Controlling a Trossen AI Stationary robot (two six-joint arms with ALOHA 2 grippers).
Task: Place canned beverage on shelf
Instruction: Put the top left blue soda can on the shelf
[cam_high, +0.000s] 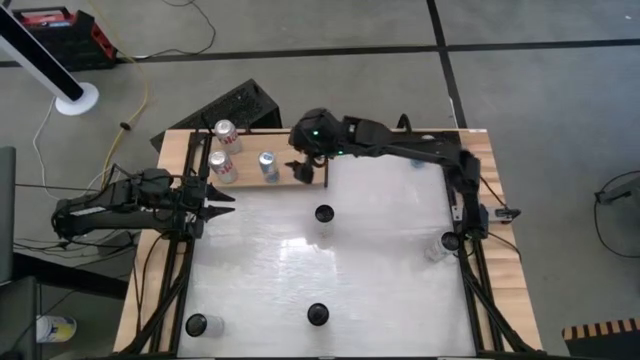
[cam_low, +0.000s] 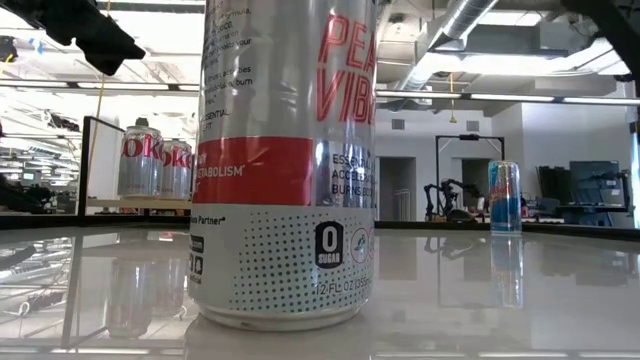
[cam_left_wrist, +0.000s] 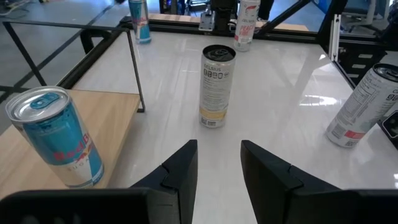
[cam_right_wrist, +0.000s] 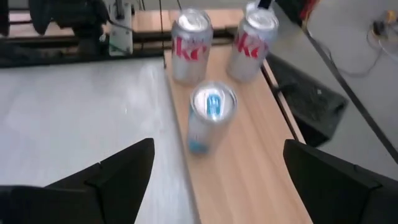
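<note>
Shelf (cam_right_wrist: 249, 155) along the tabletop's (cam_high: 380, 260) far left edge carries three upright cans: two silver-red ones and a blue can (cam_right_wrist: 210, 121). Right gripper (cam_right_wrist: 217, 180) hovers to the right of the blue can, fingers spread wide, holding nothing. Left gripper (cam_left_wrist: 219, 168) waits nearby, fingers narrowly parted, empty.

Workshop room around the table

A grey floor (cam_high: 520, 100) crossed by dark lines is seen from above, with loose cables (cam_high: 60, 140) lying on it; exposed ducts (cam_low: 455, 30) and strip lights (cam_low: 500, 97) are seen overhead.
</note>
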